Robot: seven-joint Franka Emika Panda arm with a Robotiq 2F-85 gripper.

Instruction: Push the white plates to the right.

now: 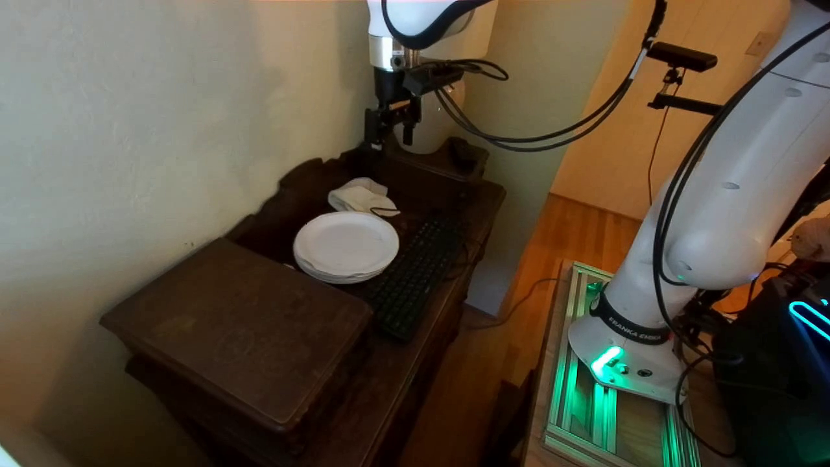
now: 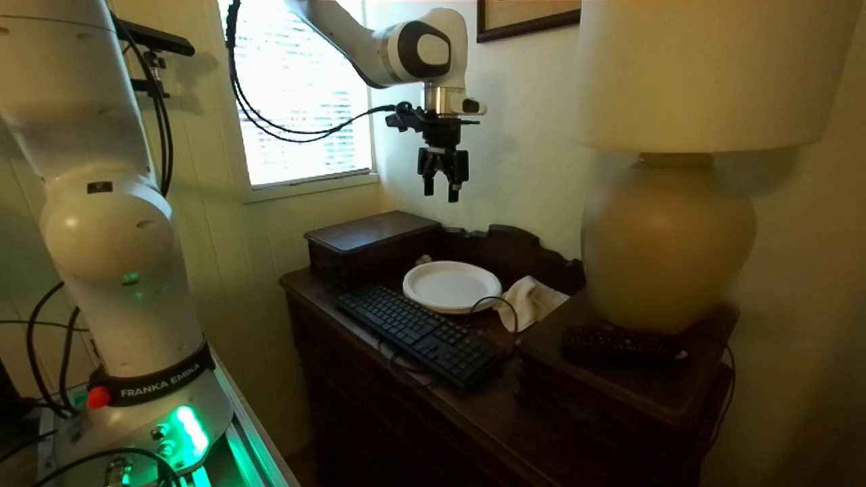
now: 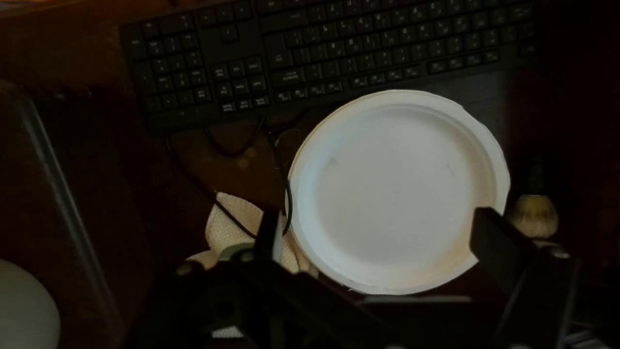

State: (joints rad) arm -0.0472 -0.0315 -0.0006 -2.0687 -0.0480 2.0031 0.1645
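A stack of white plates (image 1: pixel 346 243) lies flat on the dark wooden dresser, between its back panel and a keyboard. The stack also shows in an exterior view (image 2: pixel 452 285) and in the wrist view (image 3: pixel 397 184), where a thin black cable touches or crosses its left rim. My gripper (image 1: pixel 390 139) is open and empty, high above the dresser and apart from the plates. It hangs above the plates in an exterior view (image 2: pixel 441 195). In the wrist view the gripper's fingers (image 3: pixel 378 218) stand wide apart, with the plates seen below and between them.
A black keyboard (image 2: pixel 419 331) lies along the front side of the plates. A crumpled cloth (image 2: pixel 531 301) is beside them. Raised wooden boxes (image 1: pixel 246 324) stand at the dresser's ends; one bears a lamp (image 2: pixel 670 250) and a remote (image 2: pixel 619 343). A small brush (image 3: pixel 534 215) lies near the plates.
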